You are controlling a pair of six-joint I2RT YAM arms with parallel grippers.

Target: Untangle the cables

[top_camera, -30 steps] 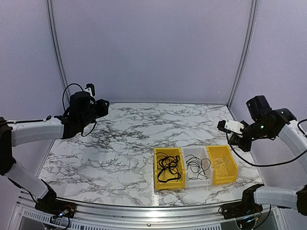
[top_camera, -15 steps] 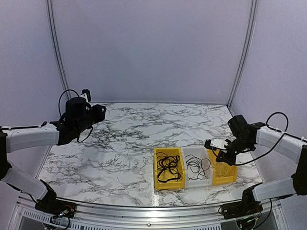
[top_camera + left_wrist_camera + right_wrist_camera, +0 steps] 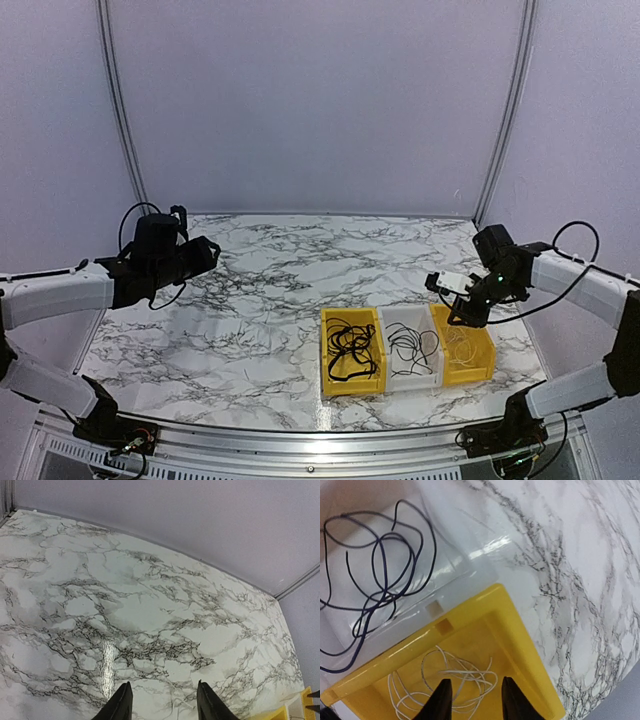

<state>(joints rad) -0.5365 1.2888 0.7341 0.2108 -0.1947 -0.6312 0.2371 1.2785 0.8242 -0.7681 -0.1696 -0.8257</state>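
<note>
The right gripper [image 3: 475, 681] hovers partly open and empty over thin white cables [image 3: 468, 671] looped in a glossy yellow bin [image 3: 525, 650]; beside it a clear bin [image 3: 447, 572] holds dark cables [image 3: 380, 597]; the left gripper [image 3: 163, 685], likewise parted and empty, hangs above the veined marble surface [image 3: 150, 605], well apart from the bins.

3 bins [image 3: 412, 381], marble tbl [image 3: 260, 300]

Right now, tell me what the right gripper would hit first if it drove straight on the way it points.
The right gripper would probably meet the white cables in the yellow bin first, though depth is unclear.
</note>
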